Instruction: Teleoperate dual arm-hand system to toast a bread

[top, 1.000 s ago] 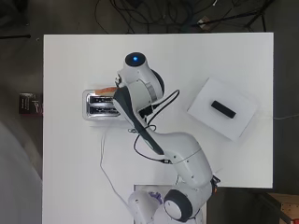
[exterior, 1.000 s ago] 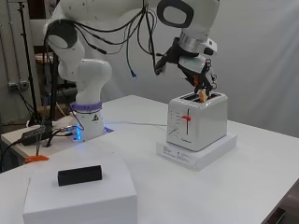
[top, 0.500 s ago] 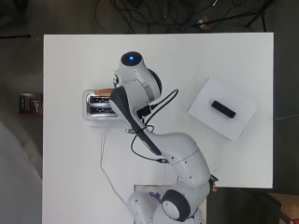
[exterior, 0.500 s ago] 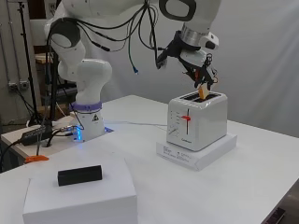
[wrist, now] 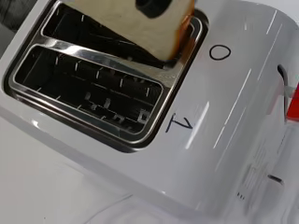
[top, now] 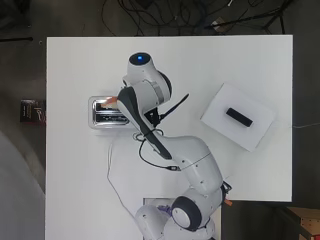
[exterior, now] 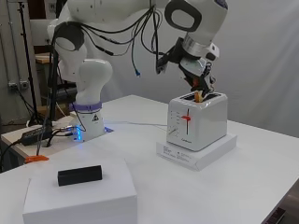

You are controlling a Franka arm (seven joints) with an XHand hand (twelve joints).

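A white two-slot toaster (top: 106, 113) (exterior: 198, 120) stands on a flat white base left of the table's middle. Its red lever (exterior: 187, 117) (wrist: 293, 103) is up. My hand (exterior: 198, 78) hangs right above the toaster, shut on a tan bread slice (exterior: 199, 96) (wrist: 134, 22). The slice is tilted, with its lower corner in the mouth of the slot farther from the arm's base (top: 111, 102). The other slot (wrist: 88, 88) is empty. In the wrist view a black fingertip (wrist: 153, 6) presses on the slice. In the overhead view the arm hides the hand.
A white box (top: 239, 131) (exterior: 79, 198) with a black block (top: 238, 116) (exterior: 79, 175) on it lies at the table's right in the overhead view. A thin cable (top: 111, 167) runs from the toaster towards the arm's base (exterior: 88, 122).
The arm has swung a little over the toaster and the hand has tipped. The bread slice stays at the slot's mouth, now slightly lower.
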